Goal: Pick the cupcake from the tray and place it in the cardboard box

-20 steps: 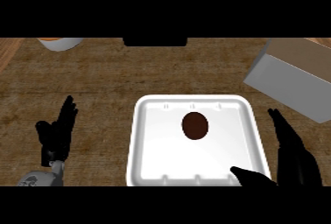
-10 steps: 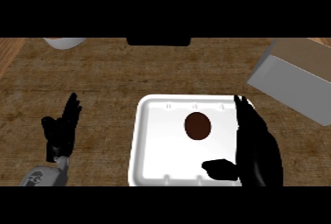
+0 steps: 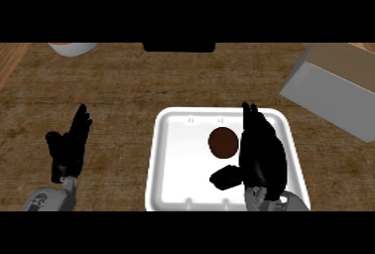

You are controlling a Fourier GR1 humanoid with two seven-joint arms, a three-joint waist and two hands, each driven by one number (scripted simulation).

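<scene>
My right hand has slid in over the white plastic tray, fingers straight, thumb beside the one brown round cupcake (not grabbed yet). One grey cardboard box waits far right. My left hand rests open

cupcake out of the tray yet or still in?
Still in. The cupcake lies on the white tray floor; the right hand is open beside it, fingers straight, not curled round it.
</scene>
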